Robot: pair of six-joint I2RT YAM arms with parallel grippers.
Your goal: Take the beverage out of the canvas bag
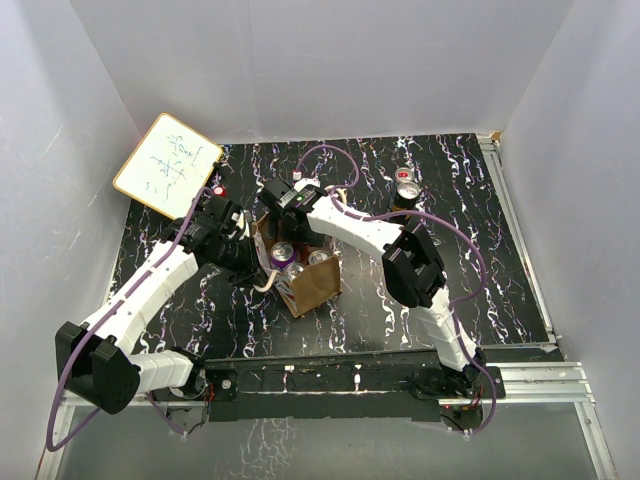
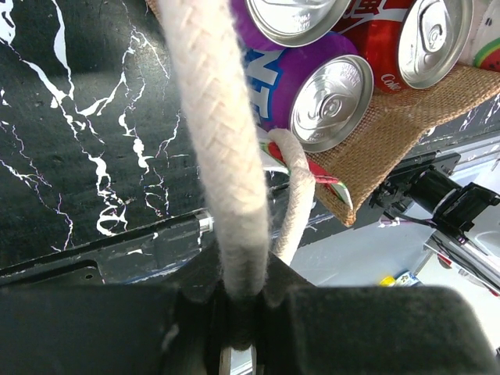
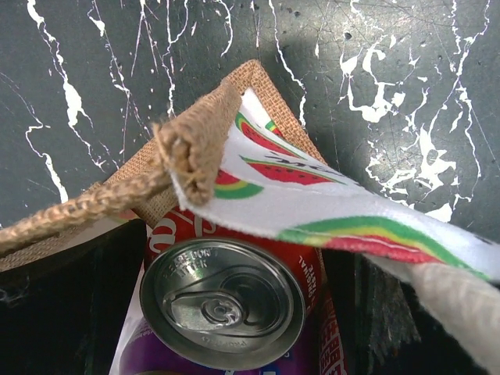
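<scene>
The top external camera looks steeply down from above and behind the arm bases over the whole table (image 1: 380, 310). Both wrist cameras sit very close to the canvas bag (image 1: 315, 290): the left sees it at 1 o'clock, the right apparently looks straight down into it.

Canvas bag (image 3: 195, 148) shows a coarse, rough tan weave, fraying at the seam. Its lining (image 3: 312, 203) is smooth printed cloth. The rope handle (image 2: 219, 156) is soft, braided off-white cord. The red can (image 3: 223, 301) has a lid of gleaming bare metal. The purple can (image 2: 273, 74) has a glossy wall. The table (image 2: 78, 117) is black, marbled, faintly sheened.
</scene>
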